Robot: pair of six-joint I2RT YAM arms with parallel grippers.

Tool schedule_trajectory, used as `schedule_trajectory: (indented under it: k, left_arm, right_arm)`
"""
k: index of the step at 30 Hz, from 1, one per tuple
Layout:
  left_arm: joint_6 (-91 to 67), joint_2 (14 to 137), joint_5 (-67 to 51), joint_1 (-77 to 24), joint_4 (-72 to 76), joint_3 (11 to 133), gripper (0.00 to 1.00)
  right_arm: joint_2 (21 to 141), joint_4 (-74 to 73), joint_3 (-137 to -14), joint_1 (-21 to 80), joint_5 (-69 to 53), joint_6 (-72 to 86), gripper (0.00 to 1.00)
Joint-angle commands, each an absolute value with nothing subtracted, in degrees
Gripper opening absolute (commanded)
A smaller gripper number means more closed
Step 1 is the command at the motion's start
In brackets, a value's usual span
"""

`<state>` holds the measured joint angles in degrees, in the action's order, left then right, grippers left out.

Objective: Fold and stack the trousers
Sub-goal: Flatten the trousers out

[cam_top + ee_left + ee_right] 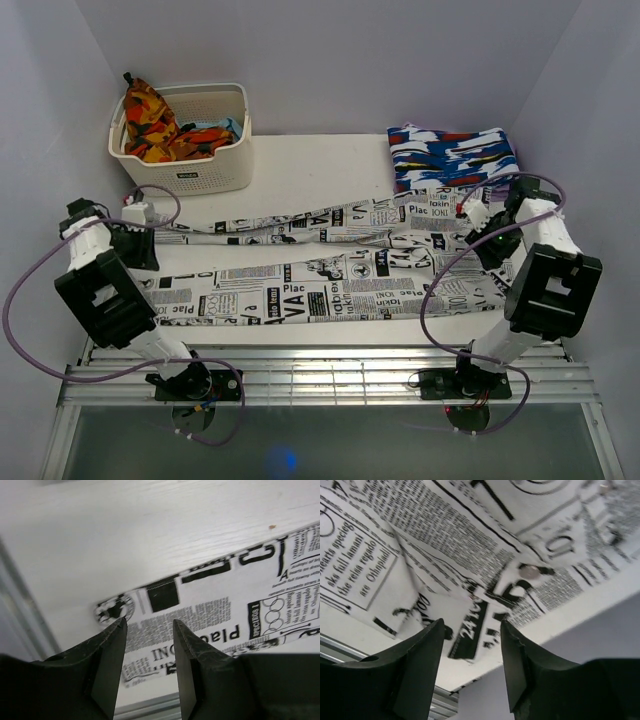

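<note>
The trousers, white with black newspaper print, lie spread flat across the table with the legs to the left and the waist to the right. My left gripper is open just over the hem of the near leg; its jaws stand apart with nothing between them. My right gripper is open over the waist end. In the right wrist view its jaws hang apart above a corner of the waist near the table edge, close to a metal button.
A white basket holding an orange-red-yellow cloth stands at the back left. A folded blue-white-red garment lies at the back right, touching the waist. White walls close in on both sides. A metal rail runs along the front.
</note>
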<state>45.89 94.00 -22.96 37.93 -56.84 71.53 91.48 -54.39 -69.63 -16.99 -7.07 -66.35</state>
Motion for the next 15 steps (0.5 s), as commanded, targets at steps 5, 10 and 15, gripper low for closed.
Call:
schedule_trajectory:
  k: [5, 10, 15]
  left_arm:
    - [37.62, 93.95, -25.15, 32.43, -48.34, 62.41, 0.5]
    - [41.21, 91.07, -20.57, 32.52, -47.46, 54.61, 0.46]
    - [48.23, 85.0, -17.4, 32.96, -51.93, 48.7, 0.43]
  right_arm:
    - [94.74, -46.95, -59.78, -12.57, -0.28, -58.79, 0.46]
    - [94.05, -39.83, -50.9, -15.73, 8.51, -65.98, 0.43]
    - [90.97, -38.23, -48.34, -19.6, 13.18, -73.65, 0.36]
